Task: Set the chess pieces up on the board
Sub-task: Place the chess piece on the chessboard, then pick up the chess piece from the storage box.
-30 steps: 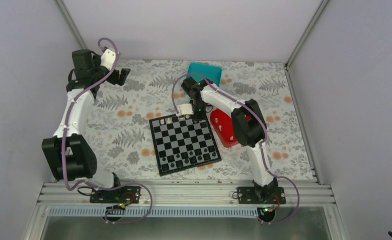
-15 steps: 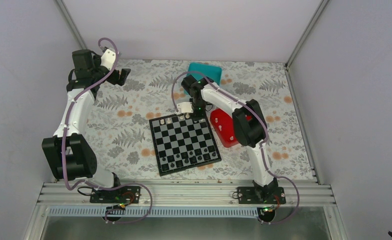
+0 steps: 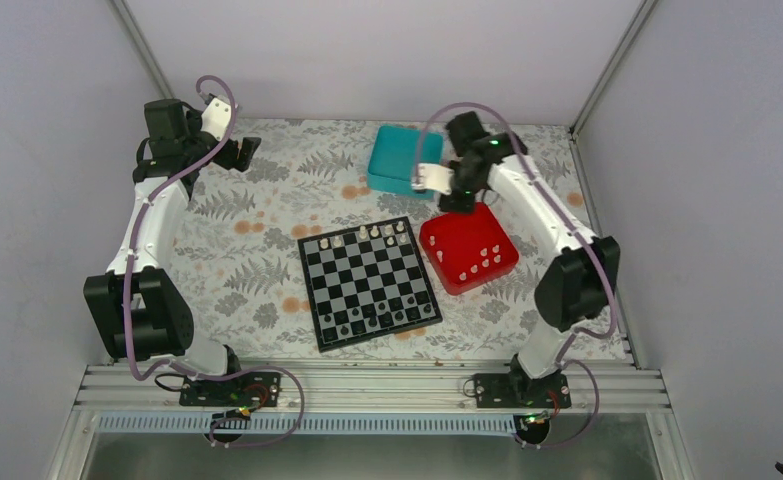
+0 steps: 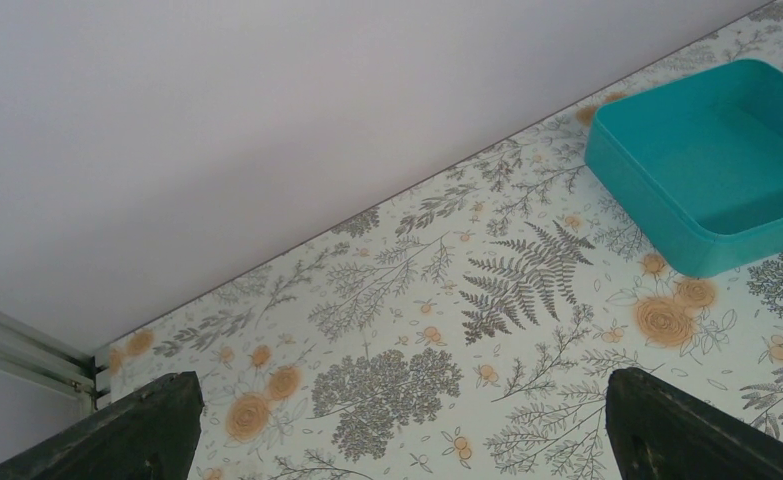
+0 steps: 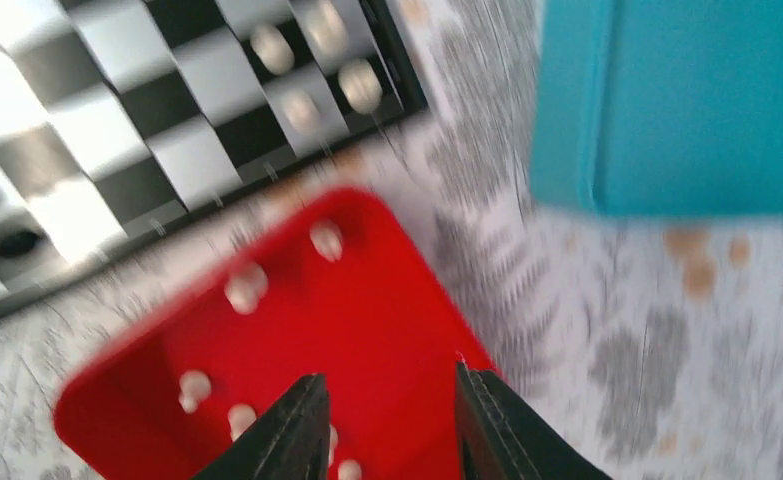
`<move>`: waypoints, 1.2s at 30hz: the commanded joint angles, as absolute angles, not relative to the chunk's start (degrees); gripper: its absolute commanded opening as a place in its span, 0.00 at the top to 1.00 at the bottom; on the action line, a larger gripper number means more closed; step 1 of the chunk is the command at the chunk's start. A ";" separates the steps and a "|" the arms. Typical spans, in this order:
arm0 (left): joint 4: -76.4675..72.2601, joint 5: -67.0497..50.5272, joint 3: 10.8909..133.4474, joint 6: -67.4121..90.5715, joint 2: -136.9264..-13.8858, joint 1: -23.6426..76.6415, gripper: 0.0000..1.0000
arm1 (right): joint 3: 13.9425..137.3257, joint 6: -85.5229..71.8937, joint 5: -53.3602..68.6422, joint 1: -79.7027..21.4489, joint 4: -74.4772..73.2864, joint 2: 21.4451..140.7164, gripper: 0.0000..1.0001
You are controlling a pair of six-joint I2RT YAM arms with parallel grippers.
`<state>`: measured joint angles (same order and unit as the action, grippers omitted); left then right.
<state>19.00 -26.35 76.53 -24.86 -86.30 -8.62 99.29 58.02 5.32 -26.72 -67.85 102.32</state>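
Right gripper [image 5: 392, 425] moved off checkered board [image 5: 97, 110] to red square tray [image 5: 387, 300].
Jaws parted, empty; tiny cream chess pieces [image 5: 247, 287] inside tray; left gripper [image 4: 397, 430] spread wide.

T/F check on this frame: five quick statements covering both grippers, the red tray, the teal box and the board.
1. The right gripper hangs over the red tray, jaws apart with nothing between them. True.
2. White pieces stand on the far row of the board. True.
3. The teal box holds white pieces. False: what shows of its inside is bare. The loose white pieces lie in the red tray.
4. The left gripper is clamped on a piece. False: its jaws are wide open and empty, over the tablecloth at the far left.
5. The red tray lies to the right of the board. True.
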 commanded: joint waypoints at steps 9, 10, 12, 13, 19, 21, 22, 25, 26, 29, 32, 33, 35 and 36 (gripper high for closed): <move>18.72 -27.45 77.08 -24.70 -85.81 -9.05 0.00 | 79.66 59.55 1.61 -10.04 -58.59 100.79 0.57; 18.75 -27.37 77.08 -24.70 -85.83 -9.05 0.00 | 79.09 59.32 1.61 -9.73 -58.50 101.40 0.57; 18.70 -27.24 77.07 -24.70 -85.81 -9.05 0.00 | 77.70 58.87 1.17 -9.39 -57.71 102.50 0.57; 18.61 -27.21 77.01 -24.74 -85.75 -9.05 0.00 | 77.18 58.65 0.95 -9.28 -57.15 102.83 0.57; 18.60 -27.01 77.07 -24.70 -86.08 -9.05 0.00 | 74.97 57.84 0.43 -9.00 -54.47 105.40 0.59; 18.58 -26.90 77.08 -24.70 -86.03 -9.05 0.00 | 74.53 57.66 0.20 -8.86 -53.81 106.21 0.59; 18.56 -26.85 77.22 -24.67 -85.98 -9.05 0.00 | 74.42 57.49 0.10 -8.80 -53.56 106.50 0.59; 18.61 -26.84 77.17 -24.69 -86.01 -9.00 0.00 | 74.08 57.24 0.05 -8.55 -53.21 107.25 0.59; 18.55 -26.89 77.10 -24.70 -86.03 -9.05 0.00 | 74.02 57.20 0.09 -8.56 -53.32 107.45 0.59; 18.59 -26.89 77.01 -24.70 -86.06 -9.05 0.00 | 73.67 57.13 0.06 -8.33 -53.28 107.75 0.60; 18.57 -26.93 77.17 -24.70 -86.08 -9.05 0.00 | 73.28 57.12 0.05 -7.94 -53.38 107.82 0.60; 18.67 -27.03 77.23 -24.70 -86.15 -9.07 0.00 | 73.30 57.09 0.01 -7.90 -53.51 107.84 0.60; 18.63 -26.98 77.25 -24.70 -86.22 -9.03 0.00 | 73.18 57.04 0.09 -7.68 -53.62 107.76 0.61; 18.69 -27.05 77.23 -24.70 -86.18 -9.05 0.00 | 73.13 57.00 0.13 -7.62 -53.74 107.76 0.61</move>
<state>18.96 -26.33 76.53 -24.82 -86.30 -8.62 74.08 57.91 0.32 -8.38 -53.76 107.33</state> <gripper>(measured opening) 0.999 0.394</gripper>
